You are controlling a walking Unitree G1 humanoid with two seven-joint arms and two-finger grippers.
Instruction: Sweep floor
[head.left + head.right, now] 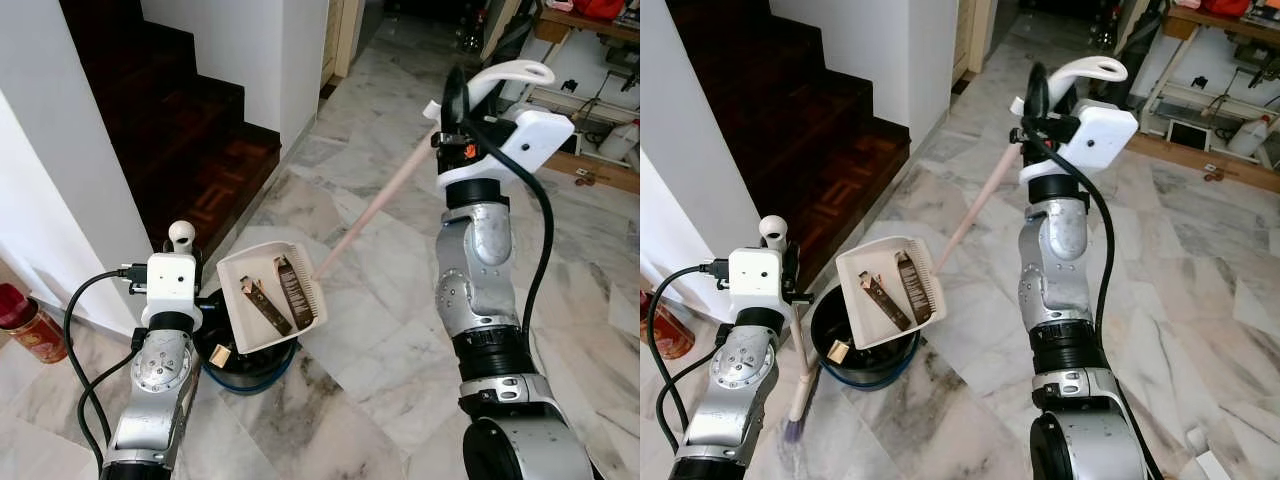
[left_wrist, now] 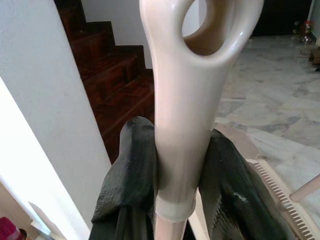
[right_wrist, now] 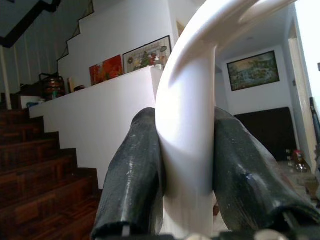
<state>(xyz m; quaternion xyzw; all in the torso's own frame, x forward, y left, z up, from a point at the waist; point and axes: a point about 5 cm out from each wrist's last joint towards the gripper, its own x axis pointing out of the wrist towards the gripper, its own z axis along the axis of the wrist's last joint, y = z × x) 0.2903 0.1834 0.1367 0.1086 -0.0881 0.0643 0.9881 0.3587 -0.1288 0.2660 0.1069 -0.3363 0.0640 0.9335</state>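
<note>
Dustpan [image 1: 268, 296] in cream plastic is hanging tilted over the black bucket [image 1: 243, 362], its toothed edge facing toward the right arm and two dark wrappers [image 1: 279, 293] lying inside it. Its long pale handle [image 1: 378, 208] is running up and away from the bucket to the right hand [image 3: 186, 165], raised high above the marble floor [image 1: 380, 330], whose two black fingers [image 3: 134, 175] are pressing on either side of the white looped grip at the handle's top. Beside the bucket, on the staircase side, the broom [image 1: 797, 370] is standing nearly upright, its purple bristles touching the floor just next to the bucket's rim. The left hand [image 2: 175, 180] is pinching the broom's cream handle just below its ring-shaped end, one finger on each side. A small gold-coloured scrap [image 1: 220, 354] is lying inside the bucket, under the dustpan. Dark wooden stairs [image 1: 190, 130] are rising beyond the bucket, between white walls. A red tin [image 1: 28, 322] is standing on the floor well to the left of the bucket, against the wall. Far from the bucket, past the right arm, shelving with cluttered items [image 1: 590, 70] is lining the room's edge.
</note>
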